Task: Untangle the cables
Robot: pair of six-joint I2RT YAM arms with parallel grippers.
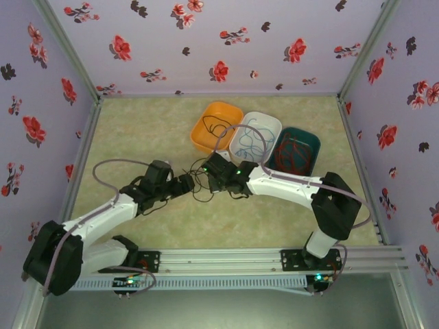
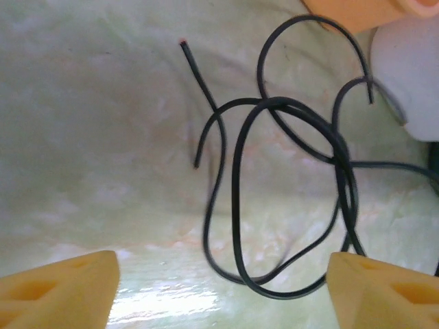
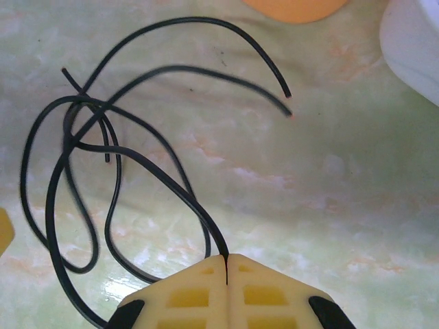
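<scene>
Black cables lie in tangled loops on the table between my two grippers. My right gripper (image 3: 226, 260) is shut on one strand of black cable (image 3: 165, 182), which runs out from the fingertips into the loops. My left gripper (image 2: 223, 274) stands open low over the table, its yellow fingers (image 2: 62, 288) wide apart with a loop of black cable (image 2: 235, 185) lying between them. The four loose ends rest on the table. A blue cable (image 1: 250, 140) lies in the white tray and a red cable (image 1: 295, 152) in the teal tray.
Three trays stand in a row behind the grippers: orange (image 1: 199, 133) with a black wire in it, white (image 1: 271, 120) and teal (image 1: 312, 140). The grippers (image 1: 186, 182) (image 1: 206, 171) nearly meet at mid-table. Flowered walls close the table on three sides.
</scene>
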